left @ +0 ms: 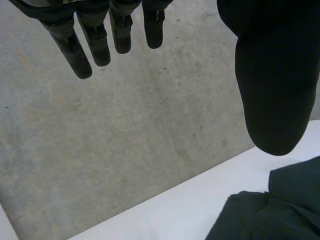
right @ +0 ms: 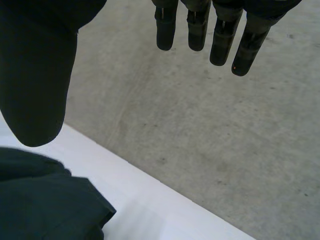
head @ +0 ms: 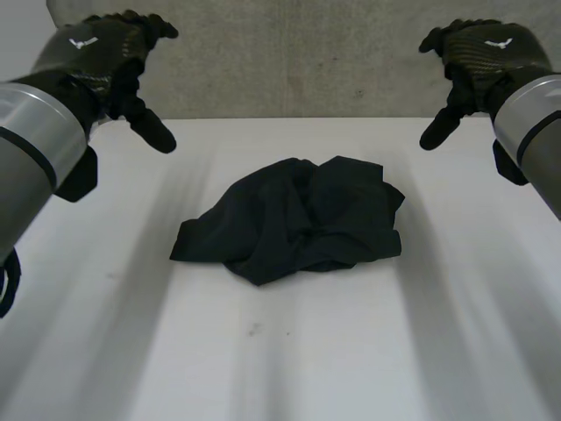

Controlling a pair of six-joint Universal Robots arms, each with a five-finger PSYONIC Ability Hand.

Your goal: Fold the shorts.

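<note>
Left hand: fingers straight, spread, empty. Shorts: black crumpled heap, middle of table, between our hands, untouched. Right hand: likewise extended, empty. Risk, we judge: pinching bunched layers blind folds in creases. Pose: both hands raised wide above table, fingers toward far edge.

The shorts are black, of a thin, matte cloth, and lie unfolded in a crumpled heap on the white worktop, about midway between its left and right sides. The heap is wider than it is deep. Its right part is bunched higher, with deep creases and overlapping folds, and its left part thins out into a flatter flap that ends in a corner. The near edge comes to a blunt point. Waistband and leg openings cannot be told apart in the wrinkles.
</note>
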